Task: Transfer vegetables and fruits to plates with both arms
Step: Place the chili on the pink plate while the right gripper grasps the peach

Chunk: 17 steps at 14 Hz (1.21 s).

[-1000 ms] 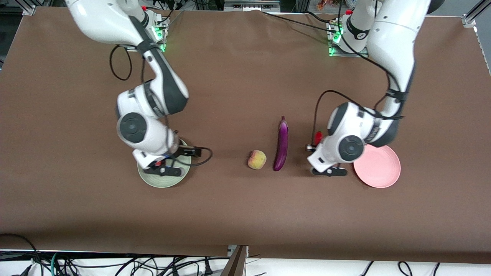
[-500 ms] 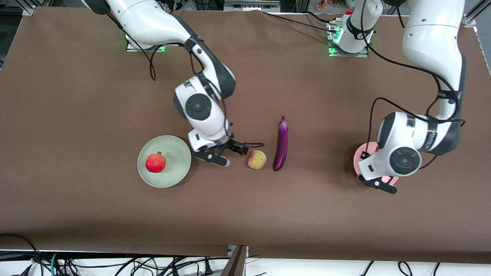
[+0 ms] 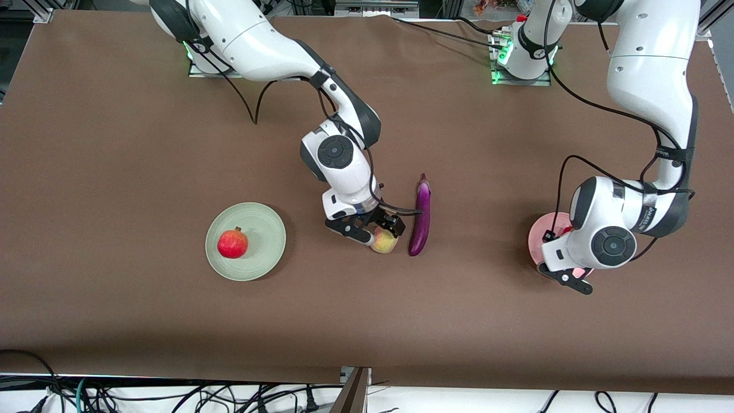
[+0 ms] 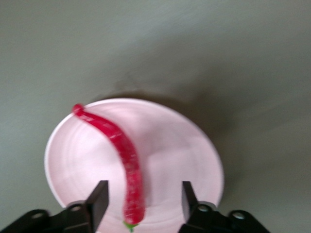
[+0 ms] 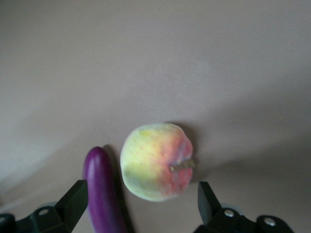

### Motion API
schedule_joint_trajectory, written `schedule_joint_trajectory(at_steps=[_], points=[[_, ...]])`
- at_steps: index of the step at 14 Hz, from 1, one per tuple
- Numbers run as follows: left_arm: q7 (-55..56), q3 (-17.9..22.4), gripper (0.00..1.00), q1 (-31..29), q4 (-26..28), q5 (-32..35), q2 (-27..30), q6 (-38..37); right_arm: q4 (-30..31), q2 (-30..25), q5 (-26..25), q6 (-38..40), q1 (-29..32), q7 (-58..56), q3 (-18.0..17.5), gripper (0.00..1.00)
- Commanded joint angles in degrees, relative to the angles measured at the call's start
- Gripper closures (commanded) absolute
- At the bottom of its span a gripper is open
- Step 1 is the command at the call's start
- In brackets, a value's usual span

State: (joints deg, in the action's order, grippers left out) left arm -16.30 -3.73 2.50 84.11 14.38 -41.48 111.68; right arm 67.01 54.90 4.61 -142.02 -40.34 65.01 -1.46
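Observation:
My right gripper point(image 3: 375, 228) is open and low over the yellow-pink peach point(image 3: 385, 242), one finger on each side of it. In the right wrist view the peach point(image 5: 156, 167) lies between the open fingers point(image 5: 77, 196), with the purple eggplant point(image 5: 102, 194) close beside it. The eggplant point(image 3: 422, 215) lies just toward the left arm's end from the peach. The red pomegranate point(image 3: 232, 243) sits on the pale green plate point(image 3: 269, 252). My left gripper point(image 3: 566, 278) is open over the pink plate point(image 3: 541, 235). The red chili point(image 4: 124, 155) lies on that plate point(image 4: 194, 150) between the open fingers point(image 4: 99, 201).
Brown cloth covers the table point(image 3: 114, 143). Both arm bases with green lights stand along the table's edge farthest from the front camera. Cables hang below the table's near edge point(image 3: 172, 396).
The right arm left the pomegranate on the green plate and moved over the peach. The left arm moved from beside the pink plate to over it, and the chili now lies there.

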Motion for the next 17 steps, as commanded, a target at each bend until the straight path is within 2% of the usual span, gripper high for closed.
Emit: schedule_joint_trajectory(at_steps=[1, 3, 5, 7, 9, 10, 12, 13, 15, 17], points=[[-0.31, -1.89, 0.00, 0.75, 0.08, -4.77, 2.54, -3.65, -2.76, 2.58, -1.78, -2.02, -1.05, 1.17, 1.20, 0.00], [-0.40, -3.82, 0.00, 0.67, 0.09, -10.04, 2.81, -3.75, -2.76, 3.63, -4.86, -3.08, -1.23, 1.35, 1.20, 0.00], [-0.31, -5.67, 0.00, 1.10, 0.09, -15.76, 2.81, -3.49, -2.76, 4.95, -4.96, -5.62, -1.32, 1.61, 1.20, 0.00], [-0.13, -7.34, 0.00, 2.07, 0.17, -16.75, 2.20, -2.26, -2.58, 5.92, -5.04, -6.95, -1.49, 1.61, 1.37, 0.00], [1.53, -7.35, 0.00, 3.47, 0.79, -17.54, 1.84, -0.50, -2.06, 6.10, -5.05, -7.48, -2.11, 1.52, 2.43, 0.01], [2.50, -7.35, 0.00, 4.35, 0.70, -18.93, 1.58, -0.32, -1.71, 5.92, -5.05, -7.48, -2.02, 1.09, 2.52, 0.12], [3.64, -7.35, 0.00, 6.55, 0.61, -20.70, 1.58, 1.78, -1.71, 5.13, -5.05, -6.87, -1.50, 0.03, 2.52, 0.65], [4.87, -7.35, 0.00, 7.08, 0.70, -20.88, 1.49, 2.66, -1.71, 4.61, -5.05, -6.69, -1.50, -0.06, 2.52, 0.77], [7.25, -7.43, 0.00, 7.78, 1.92, -24.29, 0.88, 6.33, -1.62, 1.81, -4.52, -1.28, 0.34, -1.10, 2.26, 0.78], [9.69, -7.70, 0.00, 10.23, 6.82, -28.51, 1.14, 14.23, -1.35, -3.37, -3.38, 9.78, 3.41, -8.63, 1.73, 0.78]])
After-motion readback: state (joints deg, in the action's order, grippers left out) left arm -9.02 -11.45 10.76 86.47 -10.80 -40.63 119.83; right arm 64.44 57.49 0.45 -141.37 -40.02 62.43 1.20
